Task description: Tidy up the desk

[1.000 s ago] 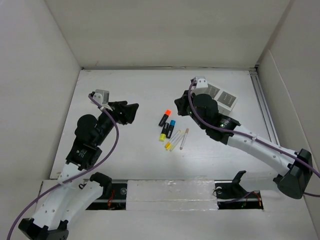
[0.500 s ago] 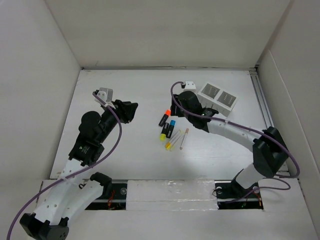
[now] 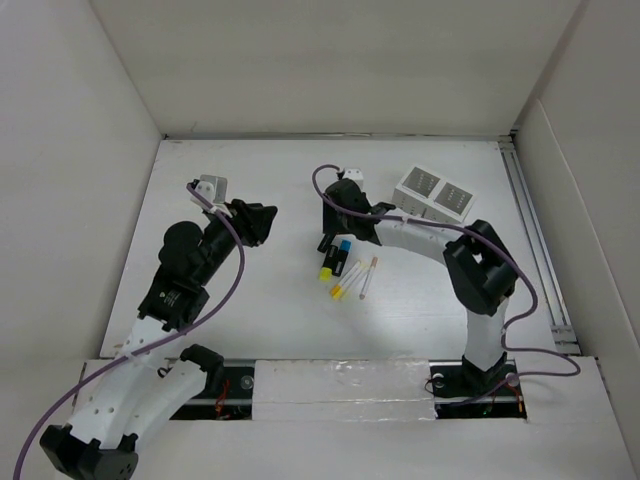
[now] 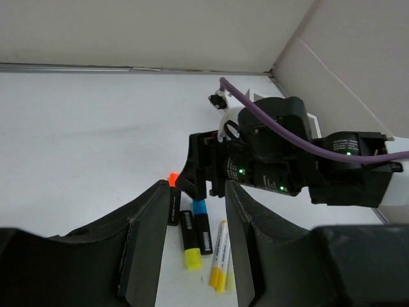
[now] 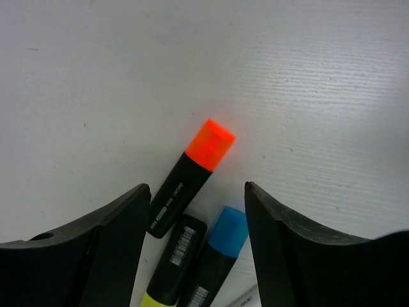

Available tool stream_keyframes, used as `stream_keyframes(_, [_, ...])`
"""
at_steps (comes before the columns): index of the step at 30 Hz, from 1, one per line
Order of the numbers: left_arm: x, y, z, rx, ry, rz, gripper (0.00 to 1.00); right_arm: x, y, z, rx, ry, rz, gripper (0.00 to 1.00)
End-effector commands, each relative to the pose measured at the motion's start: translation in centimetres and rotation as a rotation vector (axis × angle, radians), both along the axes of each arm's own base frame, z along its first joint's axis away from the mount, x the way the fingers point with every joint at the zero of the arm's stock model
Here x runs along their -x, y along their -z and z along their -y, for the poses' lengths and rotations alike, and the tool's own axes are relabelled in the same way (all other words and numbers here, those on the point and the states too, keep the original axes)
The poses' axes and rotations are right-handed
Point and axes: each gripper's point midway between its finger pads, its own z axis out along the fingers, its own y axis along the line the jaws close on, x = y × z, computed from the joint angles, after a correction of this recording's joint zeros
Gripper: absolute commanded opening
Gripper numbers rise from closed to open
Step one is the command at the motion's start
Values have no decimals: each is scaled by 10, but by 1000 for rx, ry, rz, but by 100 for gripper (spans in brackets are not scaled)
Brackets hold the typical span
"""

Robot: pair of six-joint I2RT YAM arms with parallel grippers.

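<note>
Two right fingers (image 5: pixel 96 256) wide above highlighters (image 5: pixel 192 173)

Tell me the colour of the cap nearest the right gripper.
Orange cap, best seen in the right wrist view.

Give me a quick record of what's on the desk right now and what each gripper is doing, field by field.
desk: white tabletop, walled by white panels
highlighters: orange highlighter, blue highlighter and yellow highlighter, lying close together
pens: thin pens beside the highlighters
organizer box: white organizer box at the far right, apart from the pens
right gripper: right gripper open, one finger on each side of the orange highlighter
left gripper: left gripper open, holding nothing
</note>
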Motion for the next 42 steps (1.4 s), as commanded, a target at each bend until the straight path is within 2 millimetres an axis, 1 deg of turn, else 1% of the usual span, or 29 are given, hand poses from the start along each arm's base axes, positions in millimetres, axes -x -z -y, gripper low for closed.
stream_keyframes(1, [4,-19,6,29,35,58,37,-13,-7,-15,-42,22,15,66])
stream_keyframes(2, [7,-22,5,36,37,69,37,-18,-2,-13,-40,32,8,66])
stream_keyframes(3, [7,-24,5,38,35,77,37,-21,-4,-19,-52,32,5,66])
stream_keyframes(4, [6,-23,4,39,28,75,37,-22,-1,-21,-50,33,-8,67])
stream_keyframes(5, [4,-21,5,36,28,65,37,-22,10,-20,-26,36,-31,67])
stream_keyframes(7, [5,-19,7,32,43,56,37,-26,13,-22,-24,47,-34,67])
stream_keyframes(8, [7,-22,7,37,48,65,37,-27,18,-22,-20,56,-35,67])
stream_keyframes(9, [9,-25,7,43,52,78,37,-27,21,-22,-23,64,-43,66])
stream_keyframes(12, [8,-23,6,42,43,75,37,-25,29,-21,0,83,-52,66])
stream_keyframes(14, [7,-23,9,41,57,67,37,-27,32,-16,21,107,-44,65])
stream_keyframes(18, [12,-28,8,52,63,92,37,-25,39,-20,22,114,-53,63])
stream_keyframes(19, [11,-27,7,50,59,88,37,-24,44,-19,28,112,-60,60])
stream_keyframes(20, [9,-24,9,45,60,77,37,-22,43,-25,28,102,-56,57])
stream_keyframes(21, [9,-24,10,46,65,72,37,-24,44,-26,29,105,-55,57])
stream_keyframes(23, [13,-26,11,51,82,83,37,-25,52,-26,38,107,-61,56])
stream_keyframes(26, [11,-26,10,53,70,84,37,-22,55,-38,34,93,-63,56])
stream_keyframes(27, [10,-24,10,49,68,76,37,-24,53,-39,31,92,-53,55])
stream_keyframes(29, [11,-24,12,49,80,72,37,-27,53,-41,25,96,-46,46])
stream_keyframes(30, [13,-27,11,54,83,85,37,-28,52,-42,19,100,-45,40])
stream_keyframes(31, [14,-28,10,56,80,89,37,-29,52,-44,11,100,-46,31])
stream_keyframes(32, [13,-29,8,57,67,94,37,-27,47,-47,-14,92,-47,20])
stream_keyframes(33, [13,-29,8,57,67,94,37,-27,47,-47,-14,92,-47,20])
stream_keyframes(34, [12,-27,9,53,68,86,37,-26,41,-54,-31,82,-30,18])
stream_keyframes(35, [13,-27,11,51,80,81,36,-28,30,-56,-50,76,-5,16])
stream_keyframes(36, [14,-27,12,51,86,83,36,-28,26,-55,-61,76,5,13])
stream_keyframes(37, [15,-28,11,55,90,89,36,-30,15,-61,-103,63,31,12])
stream_keyframes(38, [16,-30,10,59,85,97,36,-31,-5,-65,-150,51,60,12])
stream_keyframes(41, [13,-27,10,54,74,87,36,-28,-44,-79,-281,2,120,11])
stream_keyframes(42, [13,-27,11,53,82,83,36,-25,-68,-80,-322,-12,149,11])
